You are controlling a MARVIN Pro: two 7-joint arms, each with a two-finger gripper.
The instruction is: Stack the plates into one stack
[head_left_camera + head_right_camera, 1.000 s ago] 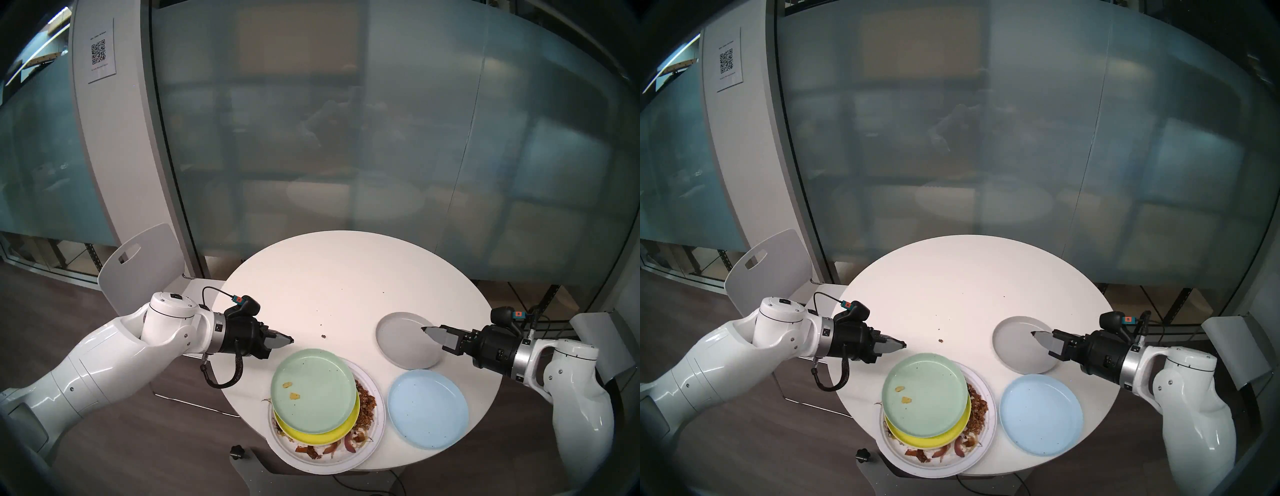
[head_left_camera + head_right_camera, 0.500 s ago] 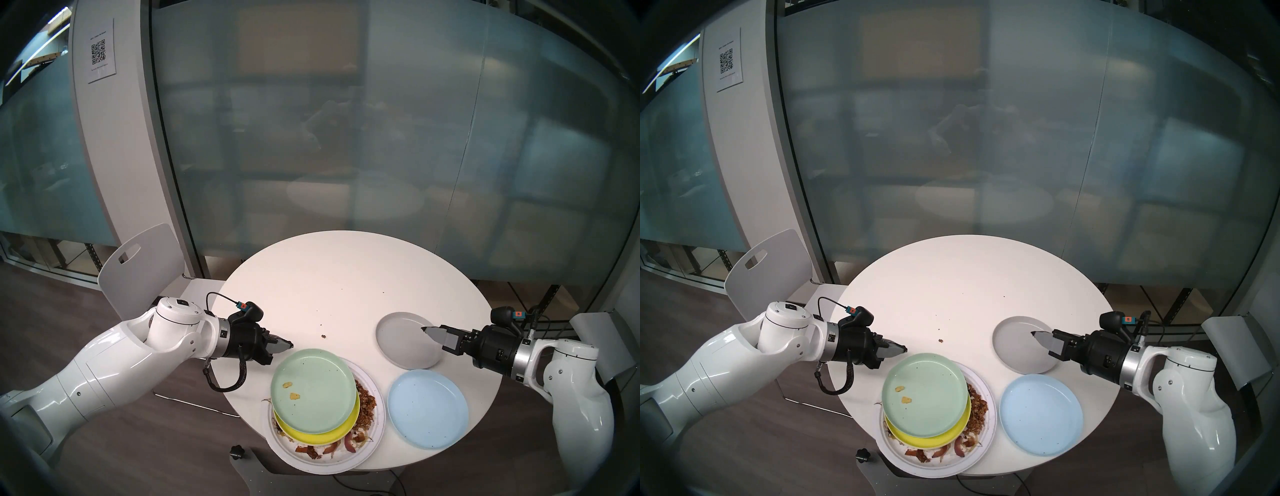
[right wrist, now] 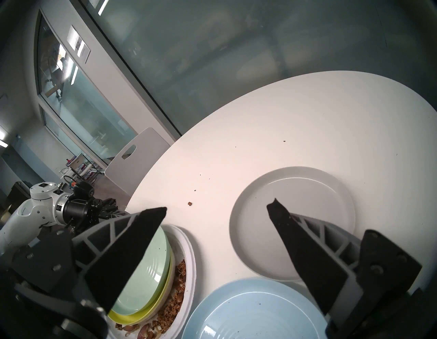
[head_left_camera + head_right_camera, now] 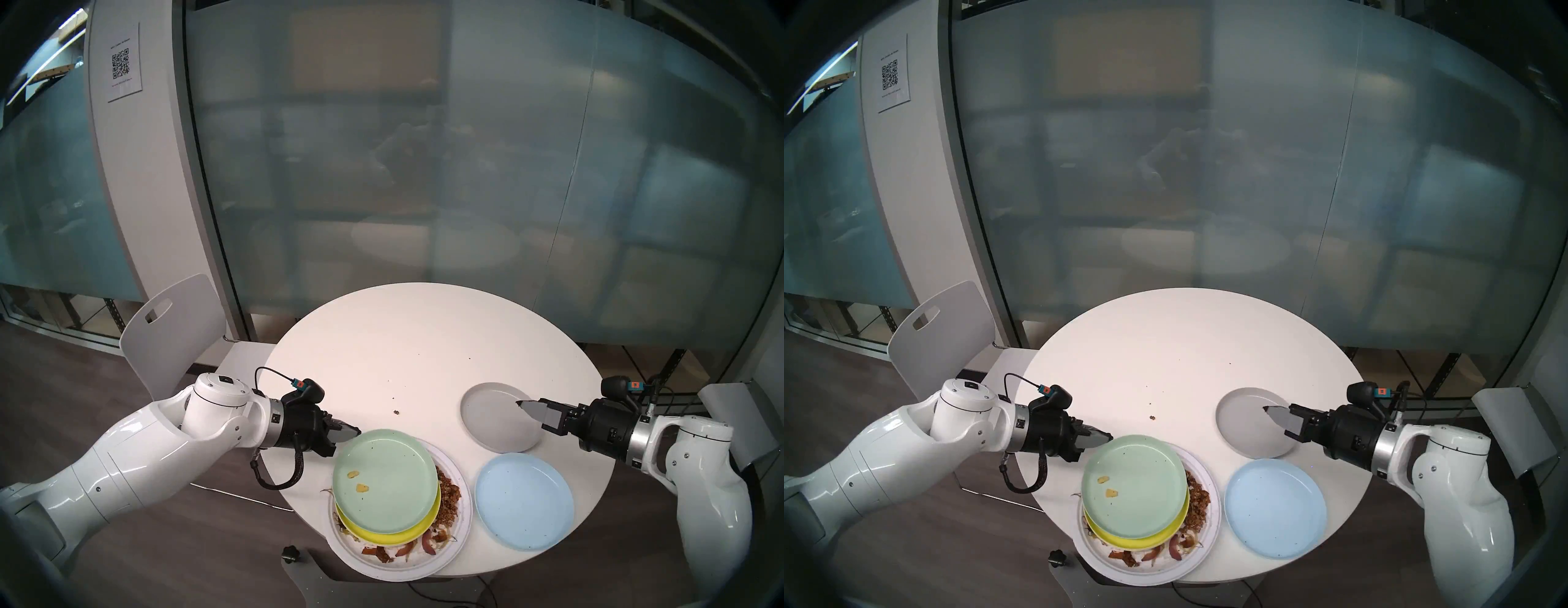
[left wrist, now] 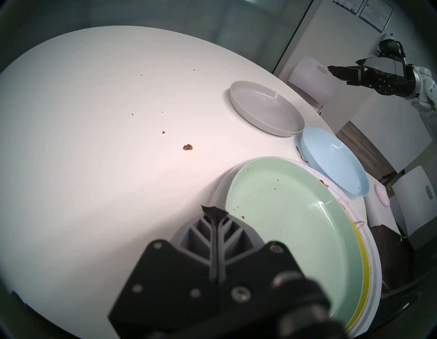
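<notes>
The stack sits at the table's near edge: a mint green plate (image 4: pixel 384 479) on a yellow plate (image 4: pixel 394 537) on the larger white paper plate (image 4: pixel 460 539) strewn with food. A small white plate is not clearly visible. The grey plate (image 4: pixel 496 424) and the light blue plate (image 4: pixel 524 501) lie apart on the right. My left gripper (image 4: pixel 358 433) is shut and empty, its tip at the mint plate's far-left rim, as the left wrist view (image 5: pixel 214 209) also shows. My right gripper (image 3: pixel 218 206) is open and empty above the grey plate (image 3: pixel 307 208).
The plates rest on a round white table (image 4: pixel 424 339) with a food crumb (image 4: pixel 396 411) near its middle. A white chair (image 4: pixel 178 322) stands at the left and another (image 4: pixel 729 407) at the right. A frosted glass wall is behind.
My left gripper has moved nearer and lower, up to the mint plate's rim. The mint plate seems nudged slightly to the right. The right arm has not moved.
</notes>
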